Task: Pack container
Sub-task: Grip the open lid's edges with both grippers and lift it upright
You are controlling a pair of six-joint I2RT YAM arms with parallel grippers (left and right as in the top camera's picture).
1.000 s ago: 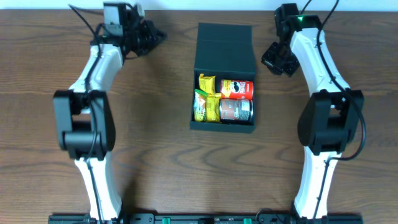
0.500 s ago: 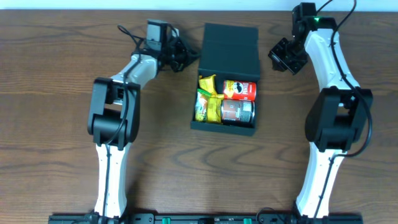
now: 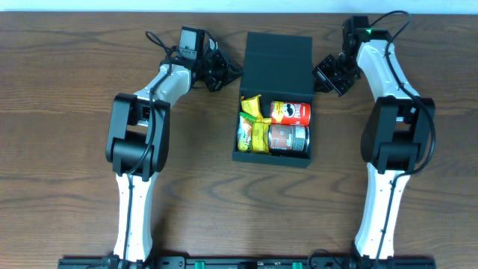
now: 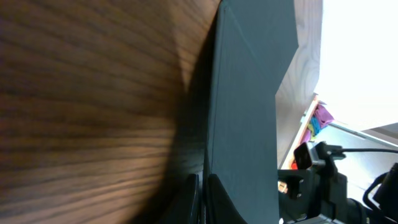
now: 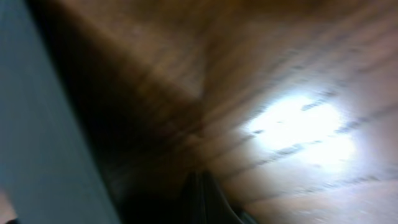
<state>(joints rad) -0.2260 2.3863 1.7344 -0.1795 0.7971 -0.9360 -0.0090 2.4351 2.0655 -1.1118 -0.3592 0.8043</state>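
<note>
Positioned at centre of table (image 3: pixel 75 149): container (image 3: pixel 278 63), dark teal, lid open toward the far side.

Packed in the open body:
- yellow packets (image 3: pixel 250 119) along the left
- red can (image 3: pixel 290 113) at far right, lying on its side
- grey can (image 3: pixel 287 138) just in front of it, touching

Stationed just beside the lid's left edge: left gripper (image 3: pixel 226 72), clenched, grasping nothing. Contact with the lid not determinable.

Stationed just beside the lid's right edge: right gripper (image 3: pixel 326 75), likewise clenched and empty.

From left wrist: closed fingers at frame bottom, against the foot of the container's dark wall.

From right wrist: heavily blurred; teal wall at left, wood grain elsewhere.
</note>
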